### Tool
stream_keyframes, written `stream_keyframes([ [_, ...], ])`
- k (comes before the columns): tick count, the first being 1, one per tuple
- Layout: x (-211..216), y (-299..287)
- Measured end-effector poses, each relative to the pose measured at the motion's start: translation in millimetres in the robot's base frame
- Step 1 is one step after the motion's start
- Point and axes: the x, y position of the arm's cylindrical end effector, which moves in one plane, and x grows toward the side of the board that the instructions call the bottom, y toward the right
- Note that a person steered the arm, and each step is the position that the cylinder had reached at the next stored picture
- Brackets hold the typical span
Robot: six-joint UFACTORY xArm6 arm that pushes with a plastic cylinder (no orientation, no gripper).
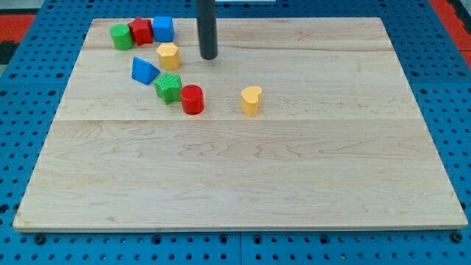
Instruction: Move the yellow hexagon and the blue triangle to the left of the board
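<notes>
Wooden tabletop (243, 169) on a blue pegboard. No hand on this arm, so nothing is wide, narrow or held; work is done by my tip (210, 57), which stands just to the view's right of the yellow hexagon (168, 55), a small gap between them, not touching. The blue triangle (144, 71) lies just below and left of the hexagon, near it but apart as far as I can tell. Both sit in the upper-left cluster with the green cylinder (121, 37), red block (140, 31) and blue cube (163, 29) in a row near the view's top edge, and the green block (168, 87) and red cylinder (192, 99) close below. A second yellow block (251, 100) stands alone, well apart to the right. Judgement: the tip's station on the hexagon's right side suits a leftward push; the triangle lies close to that path and may get carried along or jam.
</notes>
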Motion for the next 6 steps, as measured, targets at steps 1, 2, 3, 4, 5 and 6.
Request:
stream_keyframes([
  [1, 16.0, -19.2],
  [2, -12.2, -53.1],
  [3, -17.6, -65.8],
  [4, 28.2, -27.2],
  [5, 47.2, -38.5],
  [6, 47.3, -82.1],
])
